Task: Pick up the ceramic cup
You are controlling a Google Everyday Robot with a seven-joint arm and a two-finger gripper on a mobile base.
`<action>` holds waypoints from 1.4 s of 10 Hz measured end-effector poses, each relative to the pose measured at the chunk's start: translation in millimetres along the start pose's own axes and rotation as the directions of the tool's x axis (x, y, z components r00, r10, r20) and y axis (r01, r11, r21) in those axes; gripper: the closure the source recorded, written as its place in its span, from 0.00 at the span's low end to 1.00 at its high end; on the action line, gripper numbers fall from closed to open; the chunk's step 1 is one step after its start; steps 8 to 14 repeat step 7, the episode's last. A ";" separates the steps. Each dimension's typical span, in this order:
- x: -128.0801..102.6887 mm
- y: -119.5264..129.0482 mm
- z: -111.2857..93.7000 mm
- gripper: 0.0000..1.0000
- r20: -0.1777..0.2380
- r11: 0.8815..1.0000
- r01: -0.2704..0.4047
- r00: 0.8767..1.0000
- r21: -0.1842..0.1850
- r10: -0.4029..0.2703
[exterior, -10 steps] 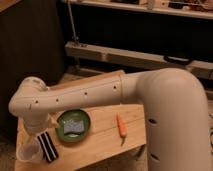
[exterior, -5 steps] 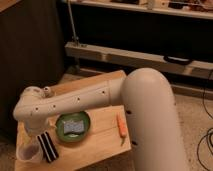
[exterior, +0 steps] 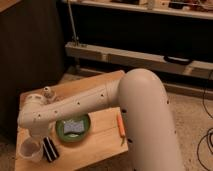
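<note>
The ceramic cup (exterior: pixel 29 149) is a small, pale whitish, wide-mouthed cup standing at the front left corner of the wooden table (exterior: pixel 100 145). My gripper (exterior: pixel 48 149) hangs down from the long white arm (exterior: pixel 75 107) and sits just to the right of the cup, at about the cup's height, with a separate dark striped object on the table close beside the cup wall. I cannot tell whether it touches the cup. The arm reaches in from the right and hides much of the table's middle.
A green plate (exterior: pixel 86 133) holding a blue-grey sponge (exterior: pixel 74 126) lies just right of the gripper. An orange stick-like object (exterior: pixel 120 125) lies near the table's right edge. A slim white spotted figure (exterior: pixel 47 91) stands behind the arm. Dark shelving stands behind the table.
The thick part of the arm has shifted left and now fills less of the right side. The gripper has moved down towards the cup, and the cup has stayed in almost the same place.
</note>
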 end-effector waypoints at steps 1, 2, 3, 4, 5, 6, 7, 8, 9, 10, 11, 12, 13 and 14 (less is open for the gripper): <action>-5.6 0.1 -5.7 0.84 -0.008 1.000 0.012 1.000 0.009 -0.012; -12.9 -0.6 -16.2 0.94 -0.015 0.999 0.024 1.000 0.026 -0.024; -19.8 -0.5 -30.9 0.99 -0.025 0.998 0.035 0.999 0.043 -0.034; -24.8 -1.3 -45.3 1.00 -0.035 0.997 0.042 0.999 0.057 -0.040; -34.7 -4.5 -76.5 1.00 -0.055 0.995 0.060 0.997 0.080 -0.055; -41.1 -5.4 -97.7 1.00 -0.065 0.993 0.066 0.996 0.093 -0.060; -49.1 -6.9 -124.8 1.00 -0.075 0.991 0.075 0.995 0.112 -0.067; -49.1 -6.9 -124.8 1.00 -0.075 0.991 0.075 0.995 0.112 -0.067; -49.1 -6.9 -124.8 1.00 -0.075 0.991 0.075 0.995 0.112 -0.067; -49.1 -6.9 -124.8 1.00 -0.075 0.991 0.075 0.995 0.112 -0.067; -49.1 -6.9 -124.8 1.00 -0.075 0.991 0.075 0.995 0.112 -0.067; -49.1 -6.9 -124.8 1.00 -0.075 0.991 0.075 0.995 0.112 -0.067; -49.1 -6.9 -124.8 1.00 -0.075 0.991 0.075 0.995 0.112 -0.067; -49.1 -6.9 -124.8 1.00 -0.075 0.991 0.075 0.995 0.112 -0.067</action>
